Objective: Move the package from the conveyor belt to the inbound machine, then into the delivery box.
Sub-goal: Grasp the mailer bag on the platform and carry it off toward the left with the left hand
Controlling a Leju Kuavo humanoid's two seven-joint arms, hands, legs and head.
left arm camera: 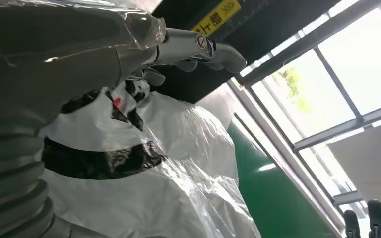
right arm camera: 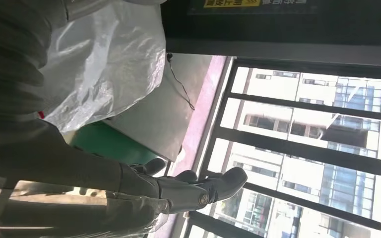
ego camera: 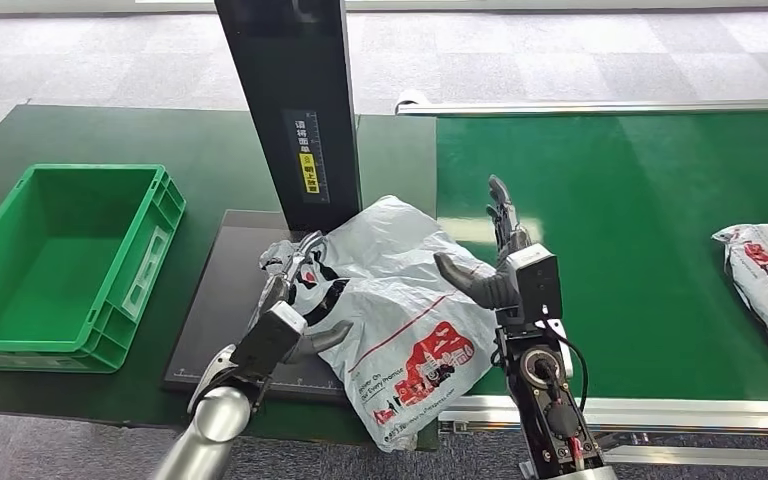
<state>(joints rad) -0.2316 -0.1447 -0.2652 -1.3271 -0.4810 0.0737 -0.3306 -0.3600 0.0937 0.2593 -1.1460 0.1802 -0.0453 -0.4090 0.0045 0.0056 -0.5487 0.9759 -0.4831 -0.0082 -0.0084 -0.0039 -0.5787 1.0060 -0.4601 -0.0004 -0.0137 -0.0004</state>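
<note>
Both hands on the package [ego camera: 400, 300] at the scanner plate's [ego camera: 222, 300] right edge.
Left hand [ego camera: 295, 290] lies against its left side; right hand [ego camera: 495, 255], fingers [ego camera: 501, 205] straight and spread, thumb touching its right.

The left arm [ego camera: 215, 410] rises from the near left, its left hand [ego camera: 290, 300] laid against the left side of the package [ego camera: 400, 300], fingers stretched toward the far side and thumb over it. The right arm [ego camera: 550, 410] stands near-upright (cabling exposed at the wrist), its right hand [ego camera: 505, 255] open-fingered, thumb pressing the package's right edge.
</note>
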